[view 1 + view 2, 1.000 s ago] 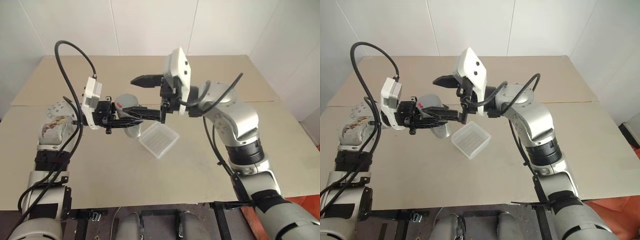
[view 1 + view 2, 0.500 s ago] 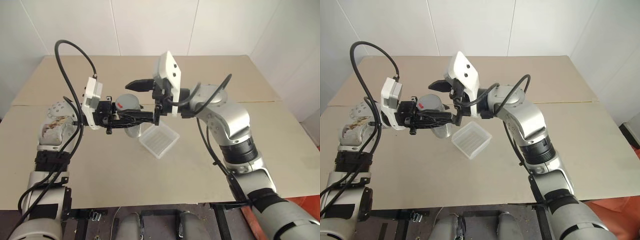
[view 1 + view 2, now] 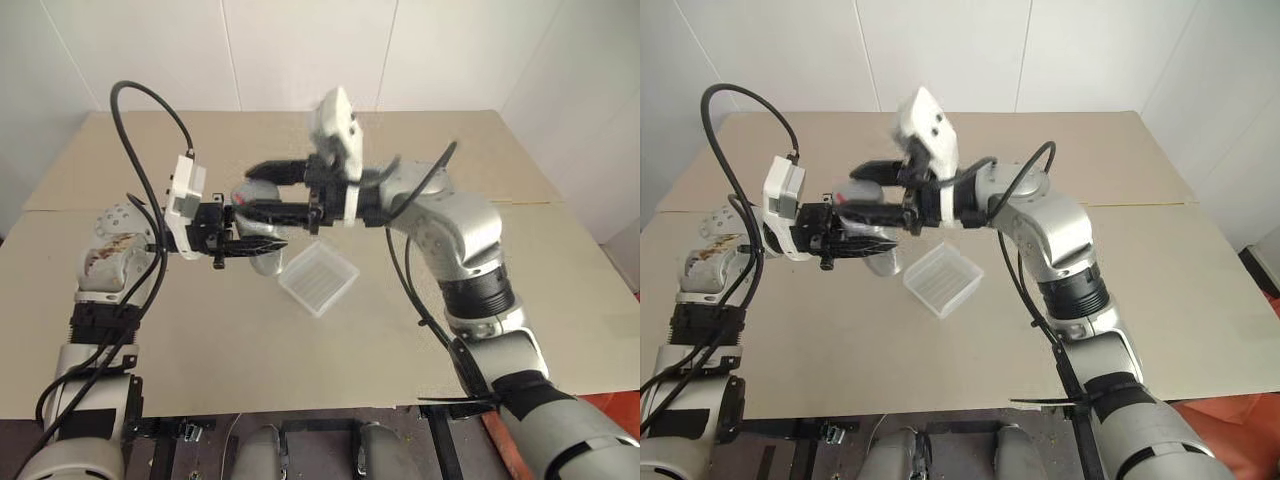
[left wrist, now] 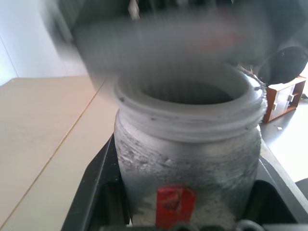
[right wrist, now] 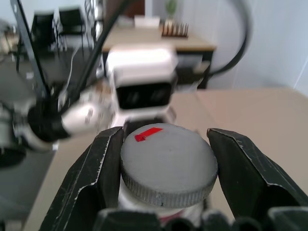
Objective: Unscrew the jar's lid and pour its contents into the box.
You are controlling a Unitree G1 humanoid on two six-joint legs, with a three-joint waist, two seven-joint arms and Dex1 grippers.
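Right gripper [image 5: 166, 159] was wide open a second ago; it has now clamped on the lid [image 5: 167, 162], so I've got the grip needed for lifting it clear of the open jar. Left gripper [image 3: 262, 243] stays clenched on the jar [image 4: 187, 171], held in the air above the table [image 3: 200, 340], beside the box [image 3: 318, 277]. Next I'd move the lid aside, then pour.

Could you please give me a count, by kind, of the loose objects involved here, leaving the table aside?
Greyish translucent cylindrical jar: 1
Round grey screw lid with red mark: 1
Shallow square clear plastic box: 1
Total: 3
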